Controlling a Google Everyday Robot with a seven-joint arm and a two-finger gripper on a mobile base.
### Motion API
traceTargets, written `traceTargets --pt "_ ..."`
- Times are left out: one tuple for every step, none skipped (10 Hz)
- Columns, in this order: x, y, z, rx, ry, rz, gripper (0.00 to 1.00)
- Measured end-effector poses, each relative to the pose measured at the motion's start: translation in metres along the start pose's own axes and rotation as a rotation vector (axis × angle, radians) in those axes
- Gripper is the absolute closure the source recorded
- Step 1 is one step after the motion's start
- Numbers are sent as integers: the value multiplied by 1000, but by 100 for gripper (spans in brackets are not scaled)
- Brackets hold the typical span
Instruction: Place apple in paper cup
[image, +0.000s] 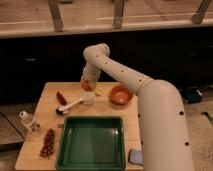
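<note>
1. Camera view: gripper (88, 84) hangs over table centre w/ apple (87, 85) at its tip, directly above paper cup (88, 98).
2. Apple is being let go; finger gap can't be made out.
3. Cup stands mid-table (109, 112), betw. brush (69, 107) on left & orange bowl (120, 95) on right; green tray (91, 142) nearer front edge.

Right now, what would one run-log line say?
pincer: over pale paper cup | small orange-red apple: at pincer, above cup | not yet inside
</note>
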Motion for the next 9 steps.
traceTargets --pt "0 0 0 0 1 0 20" --pt "-1 1 -1 1 2 0 20" --pt "-1 1 -1 3 2 1 20" --pt "-1 1 -2 4 3 1 20" --pt "-1 1 -2 6 4 1 20" --pt "-2 1 -2 7 4 1 20" --pt "-2 1 -2 8 4 1 20" --pt "-2 1 -2 9 4 1 20" --pt "-2 1 -3 10 3 1 20"
